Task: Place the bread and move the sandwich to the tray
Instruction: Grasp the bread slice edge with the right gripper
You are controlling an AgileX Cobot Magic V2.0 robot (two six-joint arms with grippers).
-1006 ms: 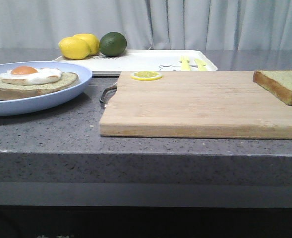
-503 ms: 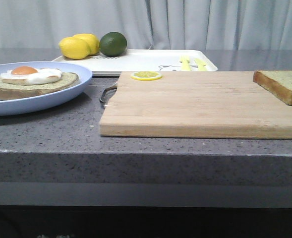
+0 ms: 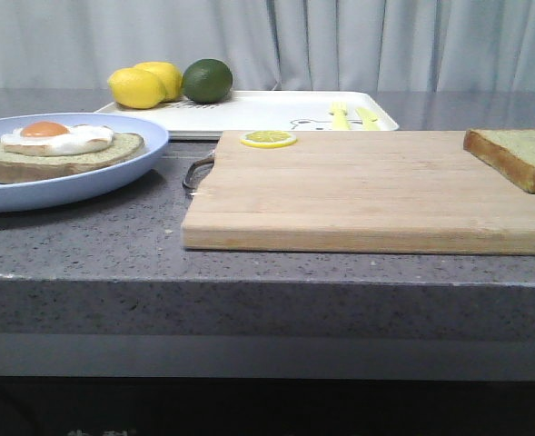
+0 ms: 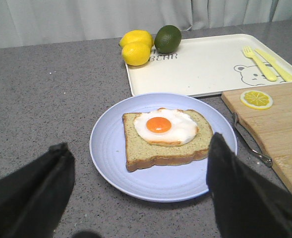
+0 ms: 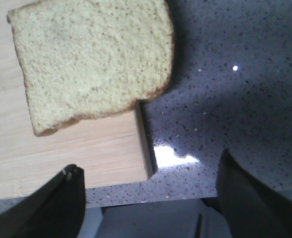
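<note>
The bread lies flat on the right end of the wooden board, its corner hanging over the board's edge. The sandwich is one tan slice topped with a fried egg, on a pale blue plate at the left. Behind it lies the white tray. My left gripper hovers open above the plate's near side. Above the board's corner my right gripper is open too, just short of the bread. Neither gripper shows in the front view.
Two lemons and an avocado sit on the tray's far left corner; a yellow fork and knife lie at its right. A lemon slice rests on the board's back left corner. The counter's front edge is close.
</note>
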